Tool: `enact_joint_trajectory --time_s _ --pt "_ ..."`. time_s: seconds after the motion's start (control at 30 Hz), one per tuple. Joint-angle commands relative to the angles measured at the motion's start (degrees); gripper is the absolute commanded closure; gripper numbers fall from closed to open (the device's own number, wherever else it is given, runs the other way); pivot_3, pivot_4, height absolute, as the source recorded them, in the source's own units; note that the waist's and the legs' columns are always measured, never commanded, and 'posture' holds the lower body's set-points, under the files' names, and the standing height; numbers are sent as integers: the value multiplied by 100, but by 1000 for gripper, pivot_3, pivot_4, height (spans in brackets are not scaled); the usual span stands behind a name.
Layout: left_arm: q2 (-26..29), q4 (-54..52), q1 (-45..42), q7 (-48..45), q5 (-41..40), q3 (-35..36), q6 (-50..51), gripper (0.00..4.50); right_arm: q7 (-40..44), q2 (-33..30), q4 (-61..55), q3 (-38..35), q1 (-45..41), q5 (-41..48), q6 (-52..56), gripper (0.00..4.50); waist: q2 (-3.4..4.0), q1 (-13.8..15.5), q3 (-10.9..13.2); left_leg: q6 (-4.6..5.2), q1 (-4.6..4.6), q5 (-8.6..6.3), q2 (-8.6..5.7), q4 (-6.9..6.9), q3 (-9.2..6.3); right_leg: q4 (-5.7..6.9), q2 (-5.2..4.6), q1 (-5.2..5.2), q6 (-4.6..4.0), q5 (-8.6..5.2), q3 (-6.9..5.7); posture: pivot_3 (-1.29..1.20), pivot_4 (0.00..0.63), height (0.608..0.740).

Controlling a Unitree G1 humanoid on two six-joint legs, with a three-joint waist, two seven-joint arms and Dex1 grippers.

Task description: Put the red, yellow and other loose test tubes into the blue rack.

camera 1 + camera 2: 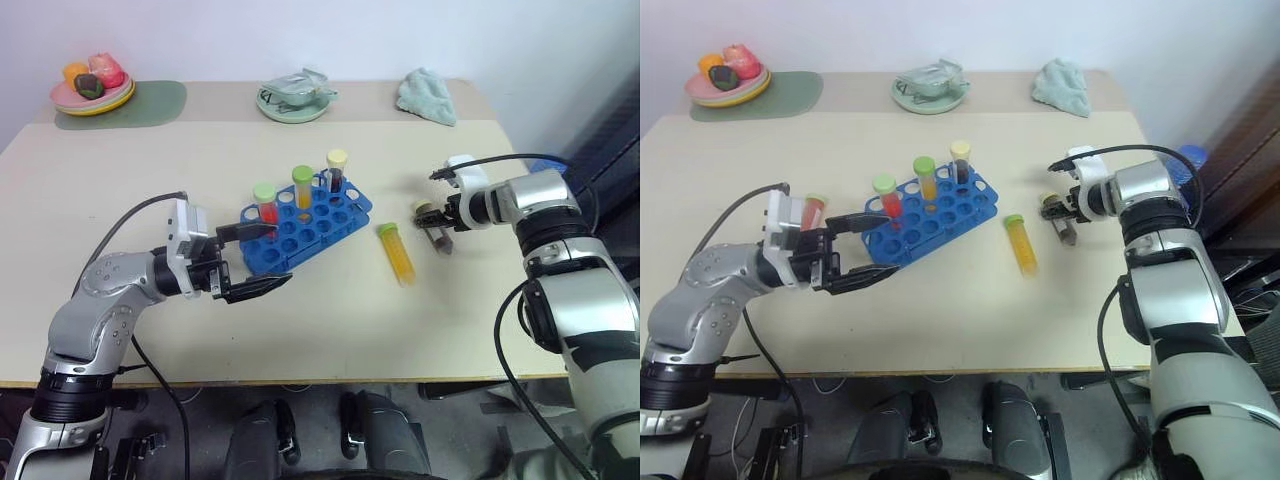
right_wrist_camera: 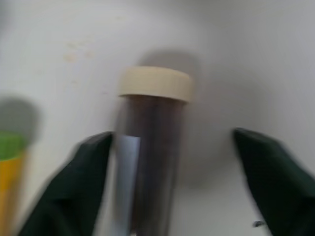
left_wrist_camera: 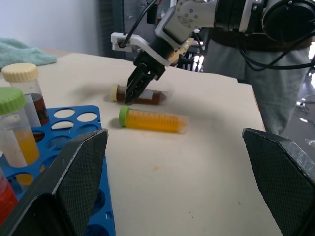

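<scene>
The blue rack [image 1: 318,228] lies left of the table's middle. It holds three upright tubes: a red one [image 1: 266,204], a yellow one [image 1: 303,187] and a dark one with a cream cap [image 1: 336,170]. A loose yellow tube [image 1: 397,254] with a green cap lies to the rack's right. Beyond it lies a dark brown tube [image 2: 150,147] with a cream cap. My right gripper [image 1: 437,222] is down over this brown tube, open, one finger [image 2: 93,167] against its side and the other apart. My left gripper [image 1: 280,255] hangs open at the rack's near left corner, holding nothing.
At the back left a plate of toy fruit [image 1: 92,90] rests on a green mat [image 1: 150,105]. A green dish with a crumpled bag [image 1: 293,98] is at the back centre, and a teal cloth [image 1: 427,95] at the back right. The table's near edge [image 1: 300,378] runs below the grippers.
</scene>
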Motion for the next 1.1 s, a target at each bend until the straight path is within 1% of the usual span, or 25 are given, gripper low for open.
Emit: enact_joint_trajectory --time_s 0.03,0.07,0.1,0.2,0.3,0.4,0.47,0.53,0.67,0.8,0.83,0.97,1.03,1.1 --pt "10 -237 37 2 12 44 -105 0 85 87 74 -56 -229 -146 -217 2904 0 -38 0 0 0 0 0 0 0 1 0 0 0 0 0 0 150 740" --pt "20 -242 45 3 27 42 -107 0 154 107 81 -37 -233 -182 -253 3424 0 -45 0 -1 0 1 0 0 0 2 0 0 0 0 0 0 150 740" --pt "26 -245 49 2 38 41 -109 0 205 120 90 -31 -237 -213 -278 3723 0 -47 0 -2 2 1 0 0 0 3 0 0 0 0 1 0 150 740" --pt "29 -240 49 4 51 54 -112 0 345 123 -32 54 -166 -366 -449 3732 1 -47 0 -6 4 4 1 1 -1 9 0 -1 0 0 1 0 150 740" --pt "24 -273 52 40 46 76 -94 0 734 -6 -555 201 8 -475 -691 3732 1 -45 0 -8 4 5 1 1 -1 13 0 -4 0 0 2 0 150 740" --pt "41 -298 77 46 31 110 -79 0 1307 -226 -1571 179 301 -328 -630 3732 2 -37 1 -8 3 5 1 0 -1 14 -2 -6 0 -1 3 0 150 740" --pt "52 -312 91 51 29 126 -69 0 1573 -316 -2547 -95 621 15 -540 3732 2 -26 1 -7 2 4 1 0 -2 15 -4 -7 0 -1 3 0 150 740" --pt "56 -323 96 62 30 131 -63 0 1522 -336 -3418 -333 908 237 -349 3732 2 -26 1 -8 3 4 1 0 -6 17 -5 -7 -1 -1 3 0 150 740" --pt "47 -311 70 91 39 114 -63 0 811 41 -4966 -946 1570 612 -407 3732 1 -34 0 -18 2 0 1 4 -9 23 -8 -7 -1 -1 2 0 150 740" --pt "58 -266 37 80 39 132 -76 0 260 742 -5856 -1595 1975 1310 -205 3732 1 -34 0 -22 3 1 1 5 -9 31 -8 -9 -2 -1 2 0 150 740" --pt "45 -227 7 85 37 152 -99 0 37 1052 -6022 -1726 2126 1444 -398 3732 1 -32 0 -23 3 1 1 5 -10 31 -8 -10 -2 -1 2 0 150 740" --pt "39 -146 -46 93 64 187 -150 0 -744 2098 -6103 -2138 2432 1838 -968 3732 -1 -31 -1 -24 2 2 1 4 -10 35 -5 -10 -3 -2 1 0 150 740" --pt "47 -138 -36 94 50 211 -136 0 -894 2755 -5878 -2423 2474 2232 -1610 3732 -1 -36 -1 -25 2 2 1 5 -9 36 -2 -10 -3 -1 1 0 150 740" --pt "69 -130 -28 71 66 211 -143 0 -953 3087 -5687 -2541 2479 2388 -2096 3732 0 -36 -1 -23 3 4 1 4 -9 36 12 -10 -3 -1 1 0 150 740"
